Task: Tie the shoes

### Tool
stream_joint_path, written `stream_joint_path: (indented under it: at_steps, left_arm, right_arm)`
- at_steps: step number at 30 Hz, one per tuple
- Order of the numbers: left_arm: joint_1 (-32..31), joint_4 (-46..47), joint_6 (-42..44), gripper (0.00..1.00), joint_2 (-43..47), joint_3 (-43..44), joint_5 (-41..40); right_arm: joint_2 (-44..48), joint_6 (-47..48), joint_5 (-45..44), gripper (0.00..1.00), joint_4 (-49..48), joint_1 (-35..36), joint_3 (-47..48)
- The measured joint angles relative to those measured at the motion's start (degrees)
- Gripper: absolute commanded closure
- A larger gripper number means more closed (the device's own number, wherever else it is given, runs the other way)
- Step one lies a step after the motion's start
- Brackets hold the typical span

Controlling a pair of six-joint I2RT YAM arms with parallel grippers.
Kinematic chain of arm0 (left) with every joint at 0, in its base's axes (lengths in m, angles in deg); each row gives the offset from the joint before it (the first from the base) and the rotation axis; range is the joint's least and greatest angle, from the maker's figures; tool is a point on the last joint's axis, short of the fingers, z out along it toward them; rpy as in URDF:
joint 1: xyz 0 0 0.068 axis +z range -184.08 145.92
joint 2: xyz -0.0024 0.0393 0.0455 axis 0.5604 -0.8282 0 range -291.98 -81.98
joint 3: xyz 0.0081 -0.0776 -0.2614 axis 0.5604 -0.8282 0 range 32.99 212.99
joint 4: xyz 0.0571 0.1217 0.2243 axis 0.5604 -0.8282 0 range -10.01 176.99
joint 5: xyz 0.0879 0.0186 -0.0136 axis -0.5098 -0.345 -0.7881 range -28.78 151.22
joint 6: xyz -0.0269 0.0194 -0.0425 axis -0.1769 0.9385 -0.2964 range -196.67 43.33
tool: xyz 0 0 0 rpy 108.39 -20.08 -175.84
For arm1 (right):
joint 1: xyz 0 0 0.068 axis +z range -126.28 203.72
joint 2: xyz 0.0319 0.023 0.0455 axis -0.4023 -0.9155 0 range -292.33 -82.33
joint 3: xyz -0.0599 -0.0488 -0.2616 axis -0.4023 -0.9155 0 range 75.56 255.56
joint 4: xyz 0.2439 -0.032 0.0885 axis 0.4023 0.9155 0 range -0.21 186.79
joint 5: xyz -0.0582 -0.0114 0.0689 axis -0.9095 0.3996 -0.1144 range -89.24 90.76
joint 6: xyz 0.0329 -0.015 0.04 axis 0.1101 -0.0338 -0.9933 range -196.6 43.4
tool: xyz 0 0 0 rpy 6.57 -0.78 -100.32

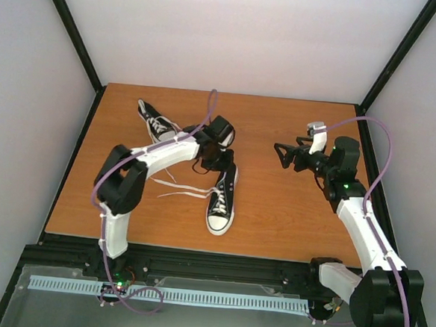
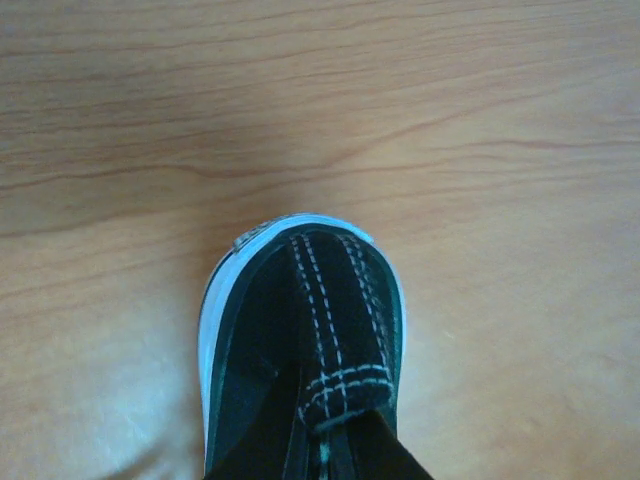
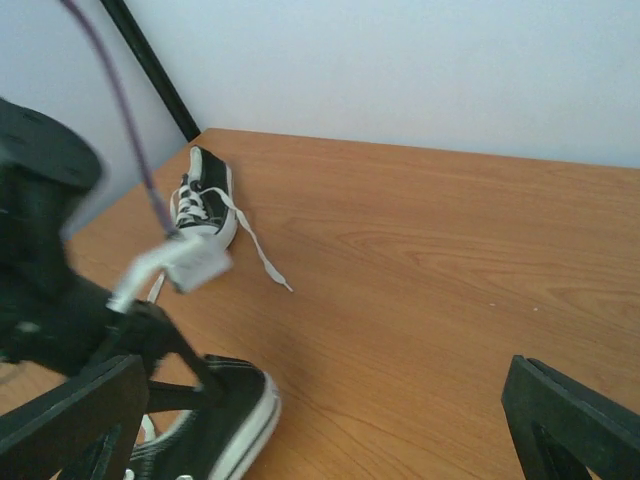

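Observation:
One black sneaker [image 1: 221,201] with a white toe cap lies mid-table, toe toward the near edge, with loose white laces [image 1: 179,187] trailing to its left. The second sneaker [image 1: 155,122] lies at the back left. My left gripper [image 1: 217,160] is down at the middle sneaker's heel. The left wrist view shows the heel [image 2: 300,320] with its white stitching, and the gripper [image 2: 322,435] closed around the heel tab. My right gripper [image 1: 284,155] hangs open and empty above the table, right of this sneaker. It faces both sneakers, the near one [image 3: 215,430] and the far one [image 3: 205,200].
The wooden table [image 1: 289,213] has black frame posts at its corners and white walls around it. The far sneaker's lace [image 3: 262,258] trails out over the wood. A purple cable runs along each arm.

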Motion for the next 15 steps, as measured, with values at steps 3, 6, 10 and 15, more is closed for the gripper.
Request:
stream_joint_path:
  at_steps: [3, 6, 10, 15]
  left_arm:
    - [-0.1, 0.8, -1.3, 0.99, -5.7, 1.2, -1.7]
    - [0.0, 1.5, -1.5, 0.64, -8.0, 1.3, -2.4]
    - [-0.1, 1.2, 1.4, 0.01, -8.1, 3.5, -0.9]
    - [0.3, -1.6, 11.3, 0.0, -6.9, 8.2, -0.6]
  right_arm:
    - [0.0, 0.4, 0.4, 0.0, 0.4, 0.6, 0.1]
    - [0.0, 1.0, 0.8, 0.01, 1.4, 1.5, 0.4]
    - [0.0, 1.9, 1.3, 0.0, 2.5, 3.0, 1.4]
    - [0.0, 4.2, 2.3, 0.0, 4.4, 6.8, 3.2]
